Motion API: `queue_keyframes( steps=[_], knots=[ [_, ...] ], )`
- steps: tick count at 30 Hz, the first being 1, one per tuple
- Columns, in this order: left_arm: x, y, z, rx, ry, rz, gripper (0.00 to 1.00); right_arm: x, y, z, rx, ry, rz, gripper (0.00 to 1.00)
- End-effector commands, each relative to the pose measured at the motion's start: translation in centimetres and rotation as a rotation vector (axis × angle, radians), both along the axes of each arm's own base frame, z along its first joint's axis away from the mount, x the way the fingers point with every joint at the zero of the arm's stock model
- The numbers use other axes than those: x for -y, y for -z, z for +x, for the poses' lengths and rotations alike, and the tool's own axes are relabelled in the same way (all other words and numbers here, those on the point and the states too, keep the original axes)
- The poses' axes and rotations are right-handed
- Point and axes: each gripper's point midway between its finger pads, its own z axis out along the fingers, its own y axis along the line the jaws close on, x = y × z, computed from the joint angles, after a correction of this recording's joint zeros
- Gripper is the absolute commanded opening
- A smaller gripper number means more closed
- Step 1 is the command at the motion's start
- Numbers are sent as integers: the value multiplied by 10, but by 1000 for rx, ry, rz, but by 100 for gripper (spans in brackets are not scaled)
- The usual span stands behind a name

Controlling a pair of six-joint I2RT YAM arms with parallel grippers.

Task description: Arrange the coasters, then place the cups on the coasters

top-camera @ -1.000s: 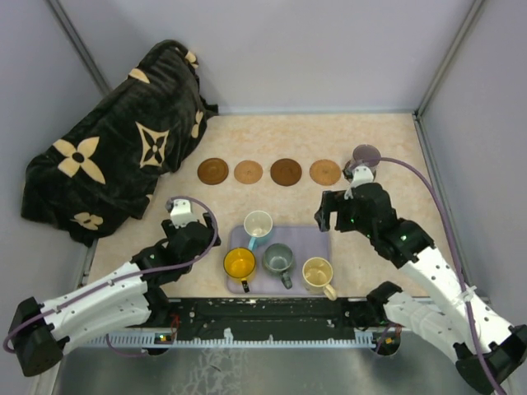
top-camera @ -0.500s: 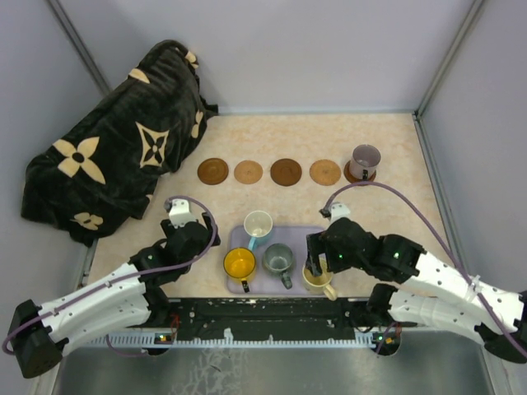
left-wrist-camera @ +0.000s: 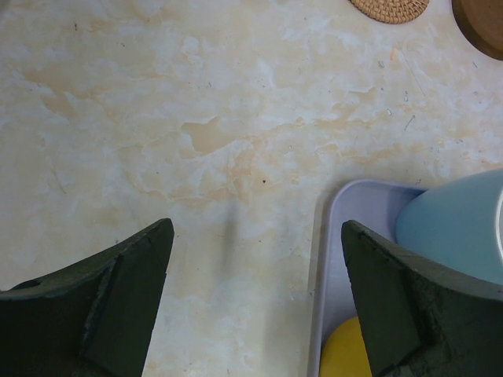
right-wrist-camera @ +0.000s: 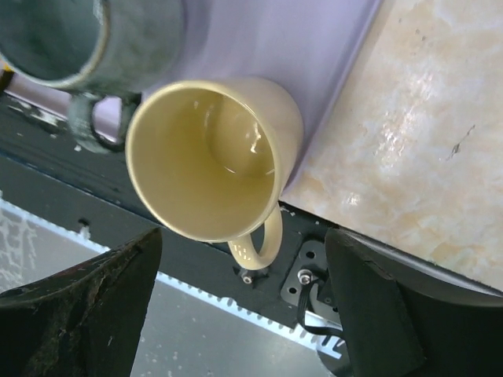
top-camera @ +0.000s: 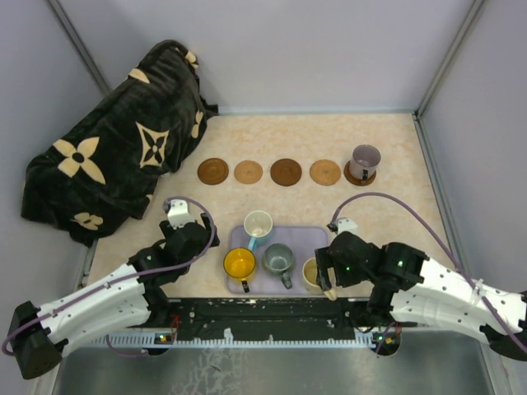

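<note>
Our right pincer [right-wrist-camera: 240, 239] has swung back from the purple-grey cup [top-camera: 365, 158], now well beyond it on its coaster [top-camera: 356, 176]. It hangs with jaws apart over the cream-yellow cup [right-wrist-camera: 208, 157] (handle between its fingers). Our left pincer [left-wrist-camera: 255, 267] waits, jaws apart, the tray [left-wrist-camera: 330, 259] edge by its right finger. Four coasters [top-camera: 286, 172] remain bare, so we judge this cup is next.

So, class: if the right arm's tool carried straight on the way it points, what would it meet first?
Probably the cream-yellow cup on the lavender tray, which sits centred ahead of the open right tool; exact depth is unclear.
</note>
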Motion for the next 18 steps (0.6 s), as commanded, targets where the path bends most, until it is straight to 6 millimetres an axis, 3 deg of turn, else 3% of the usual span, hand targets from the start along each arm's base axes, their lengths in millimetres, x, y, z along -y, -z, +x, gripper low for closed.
queue_keyframes(
  steps=[1,18],
  knots=[
    [2,-6,1,9,-9,-17,94,-5,14,-7,-46,-47,-24,84],
    [-2,0,2,9,-27,-5,93,-14,35,-9,-94,-109,-98,68]
  ],
)
